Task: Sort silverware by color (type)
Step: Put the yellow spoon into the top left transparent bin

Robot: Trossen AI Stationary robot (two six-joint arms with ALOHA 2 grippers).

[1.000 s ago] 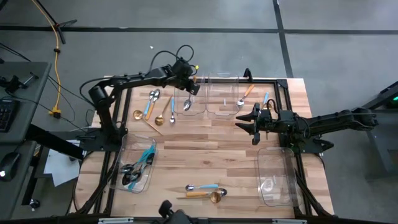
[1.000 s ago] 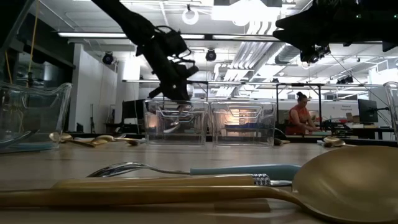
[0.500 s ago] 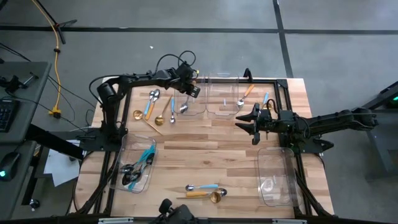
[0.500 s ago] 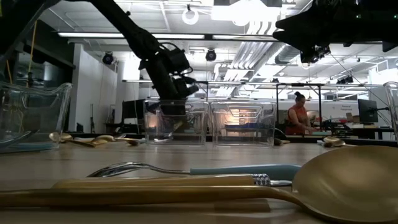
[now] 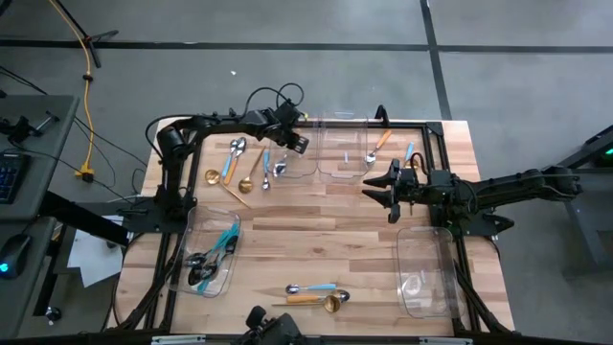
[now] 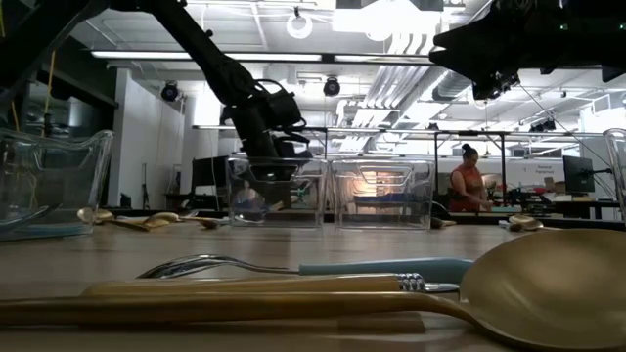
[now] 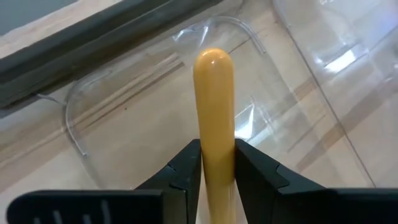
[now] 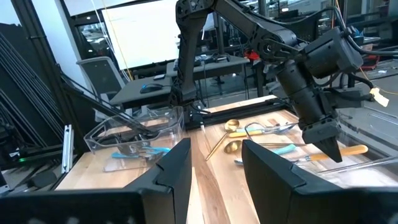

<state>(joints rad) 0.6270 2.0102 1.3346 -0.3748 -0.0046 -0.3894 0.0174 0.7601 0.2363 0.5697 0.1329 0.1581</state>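
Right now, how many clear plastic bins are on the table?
4: two side by side at the far edge, one front-left holding blue-handled utensils, one front-right. None look hidden.

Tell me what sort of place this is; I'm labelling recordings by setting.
Probably a robotics lab or workshop. A wooden table stands on a grey concrete floor, there are exposed ceiling lights above, and a person works at a bench far behind.

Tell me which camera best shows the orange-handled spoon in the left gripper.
Left wrist view: the orange handle fills the frame between the left gripper fingers. High view shows it tiny; right wrist shows the handle distantly; low view barely.
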